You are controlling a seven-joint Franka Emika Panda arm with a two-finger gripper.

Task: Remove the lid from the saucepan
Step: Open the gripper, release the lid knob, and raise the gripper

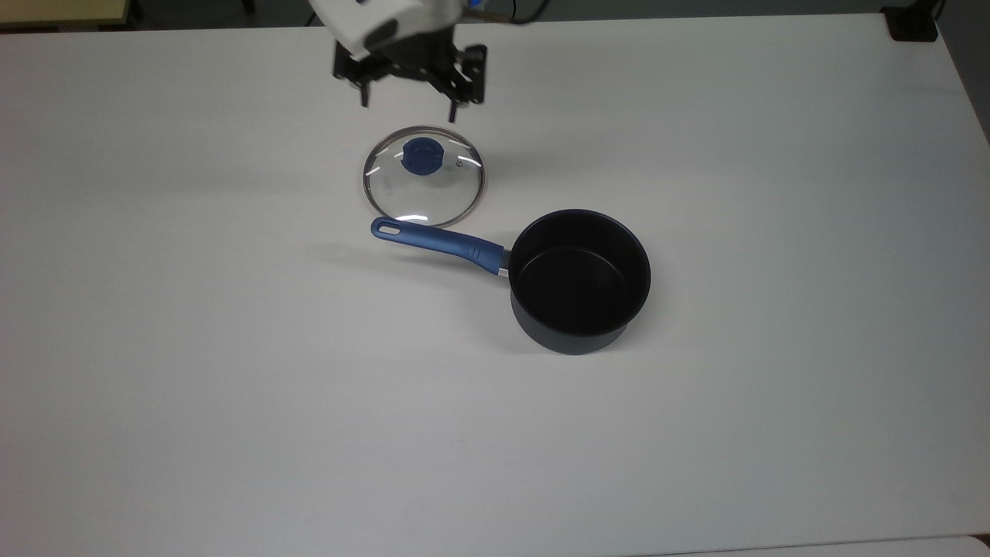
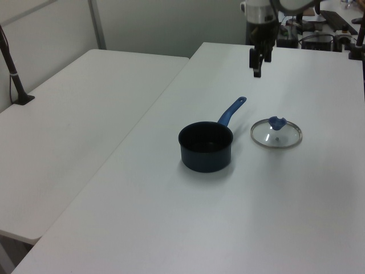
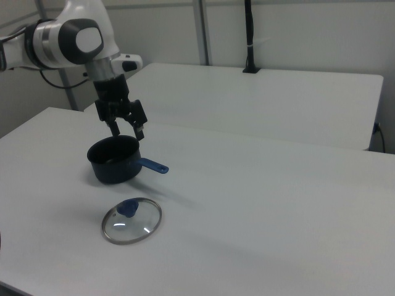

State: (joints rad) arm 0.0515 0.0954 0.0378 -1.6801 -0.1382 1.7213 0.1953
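The lid [image 1: 423, 186], clear glass with a steel rim and a blue knob [image 1: 420, 157], lies flat on the white table beside the saucepan's handle tip. The dark saucepan [image 1: 580, 278] stands uncovered, and its blue handle [image 1: 441, 240] points toward the top view's left. My gripper [image 1: 407, 105] hangs open and empty well above the table, beyond the lid toward the top view's top edge. In the left view the gripper [image 2: 258, 64] is high above the lid [image 2: 276, 135] and the saucepan [image 2: 206, 147]. In the right view the gripper [image 3: 128, 132] hovers over the saucepan [image 3: 113, 161], with the lid [image 3: 131, 222] nearer the camera.
The white table [image 1: 232, 387] has wide bare room around the pan. A second white table [image 2: 74, 114] adjoins it, with a black post [image 2: 12, 71] at its edge. A black object [image 1: 913, 23] sits at the top view's top right corner.
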